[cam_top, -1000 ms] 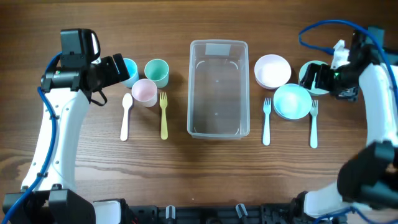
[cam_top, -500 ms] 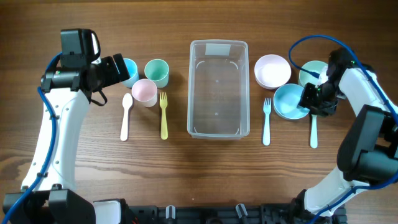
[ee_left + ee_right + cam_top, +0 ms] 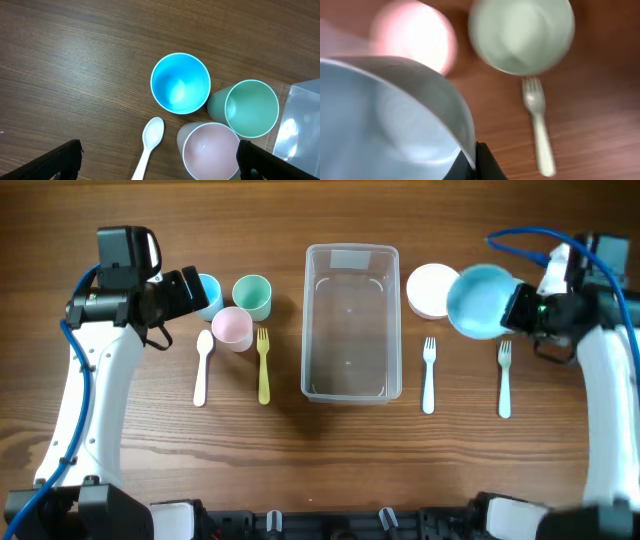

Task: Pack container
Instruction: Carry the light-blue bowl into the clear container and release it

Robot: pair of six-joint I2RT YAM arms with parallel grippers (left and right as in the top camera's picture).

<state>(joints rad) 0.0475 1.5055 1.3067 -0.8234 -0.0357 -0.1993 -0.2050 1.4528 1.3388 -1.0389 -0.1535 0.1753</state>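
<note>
The clear container [image 3: 306,320] stands in the middle of the table with nothing in it. To its right, my right gripper [image 3: 515,308] is shut on the rim of a light blue bowl [image 3: 478,300] and holds it tilted above the table, partly over a pink bowl [image 3: 425,290]. In the right wrist view the blue bowl [image 3: 385,120] fills the lower left, its rim pinched in my gripper [image 3: 475,160]. My left gripper [image 3: 185,292] hangs open above a blue cup [image 3: 180,82], holding nothing.
A green cup [image 3: 252,295], a pink cup [image 3: 232,327], a white spoon [image 3: 202,365] and a yellow fork [image 3: 264,365] lie left of the container. Two pale forks [image 3: 429,375] [image 3: 504,378] lie to its right. A green bowl [image 3: 522,35] sits under the right arm.
My right gripper came down onto the blue bowl, shut on its rim and lifted it off the table toward the back. The left arm has not moved.
</note>
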